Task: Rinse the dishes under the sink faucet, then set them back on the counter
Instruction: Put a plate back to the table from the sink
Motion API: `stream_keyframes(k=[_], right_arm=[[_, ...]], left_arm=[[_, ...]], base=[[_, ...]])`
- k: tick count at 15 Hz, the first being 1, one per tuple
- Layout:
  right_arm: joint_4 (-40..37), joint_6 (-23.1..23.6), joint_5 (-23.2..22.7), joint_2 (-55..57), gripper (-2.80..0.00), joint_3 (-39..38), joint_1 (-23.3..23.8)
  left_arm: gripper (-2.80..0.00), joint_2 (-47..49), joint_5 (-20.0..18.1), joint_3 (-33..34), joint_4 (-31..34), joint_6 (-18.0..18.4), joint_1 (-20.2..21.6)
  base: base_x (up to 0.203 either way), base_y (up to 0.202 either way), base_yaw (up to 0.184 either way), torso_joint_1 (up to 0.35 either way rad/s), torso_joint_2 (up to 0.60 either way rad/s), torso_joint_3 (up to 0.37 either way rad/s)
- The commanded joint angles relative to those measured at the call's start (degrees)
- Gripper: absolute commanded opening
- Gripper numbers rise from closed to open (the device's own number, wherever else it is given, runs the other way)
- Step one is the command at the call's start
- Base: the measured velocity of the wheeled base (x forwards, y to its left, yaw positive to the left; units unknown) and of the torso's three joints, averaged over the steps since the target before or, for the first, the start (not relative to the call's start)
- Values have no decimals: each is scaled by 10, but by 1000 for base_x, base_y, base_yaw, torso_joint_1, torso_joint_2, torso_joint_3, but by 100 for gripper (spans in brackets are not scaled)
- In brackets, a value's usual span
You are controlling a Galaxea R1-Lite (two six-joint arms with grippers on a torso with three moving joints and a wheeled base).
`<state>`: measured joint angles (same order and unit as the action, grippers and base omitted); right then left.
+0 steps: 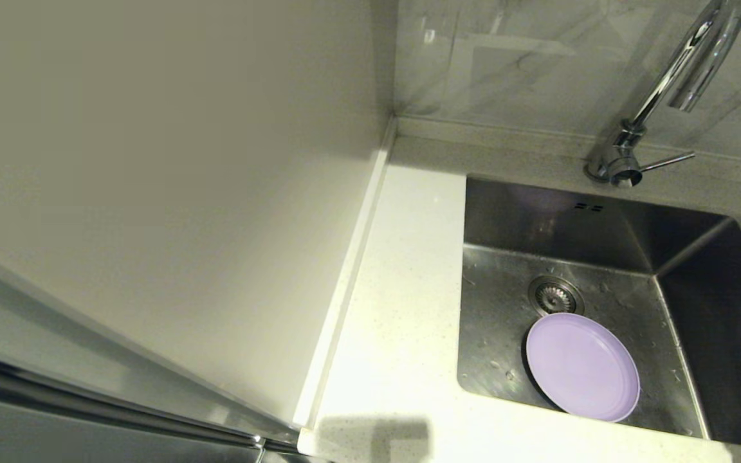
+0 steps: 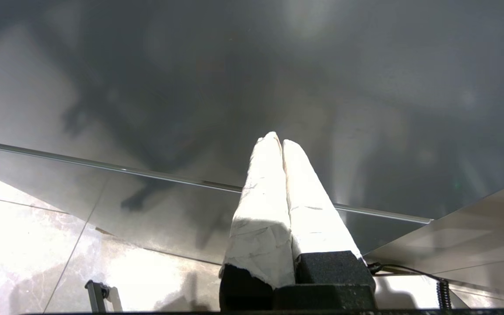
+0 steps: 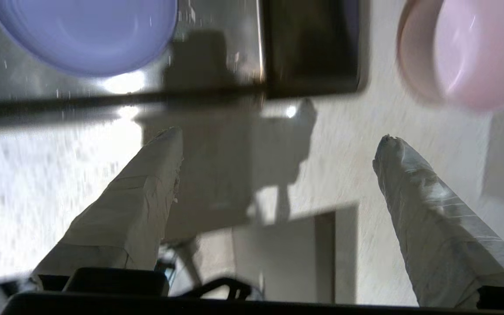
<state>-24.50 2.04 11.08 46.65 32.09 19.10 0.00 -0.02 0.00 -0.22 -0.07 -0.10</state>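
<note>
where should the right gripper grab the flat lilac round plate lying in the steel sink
Probably the flat lilac round plate is best pinched at its thin raised rim, coming from above on the counter-side edge. It lies flat on the steel sink floor, so only the lip offers purchase. The right gripper is open.

A lilac plate (image 1: 581, 366) lies in a silver steel sink (image 1: 505, 334); the counter (image 1: 402, 308) is white, finely speckled; a bowl (image 3: 470, 48) is pale pink.

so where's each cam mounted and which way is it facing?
Head: high, looking down at sink, faucet, lilac plate; no arm shows.
Left wrist: behind shut left gripper, facing a dark glossy panel.
Right wrist: behind open right gripper, facing counter, pink bowl.
Shared: head and right wrist both show the plate.
</note>
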Motion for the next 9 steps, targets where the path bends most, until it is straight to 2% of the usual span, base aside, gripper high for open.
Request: stream_keyframes(k=[1, 3, 5, 7, 9], right_arm=[[94, 26, 4, 42, 0, 3, -12], [188, 67, 16, 77, 0, 13, -51], [246, 79, 16, 132, 0, 28, -80], [288, 46, 17, 197, 0, 57, -116], [301, -11, 17, 257, 0, 93, -156]], left_arm=[[-280, 0, 0, 2, 0, 0, 0], [-280, 0, 0, 2, 0, 0, 0], [-280, 0, 0, 2, 0, 0, 0], [-280, 0, -1, 2, 0, 0, 0], [-280, 0, 0, 2, 0, 0, 0]], base=[[0, 0, 0, 0, 0, 0], [0, 0, 0, 0, 0, 0], [0, 0, 0, 0, 0, 0], [0, 0, 0, 0, 0, 0], [0, 0, 0, 0, 0, 0]])
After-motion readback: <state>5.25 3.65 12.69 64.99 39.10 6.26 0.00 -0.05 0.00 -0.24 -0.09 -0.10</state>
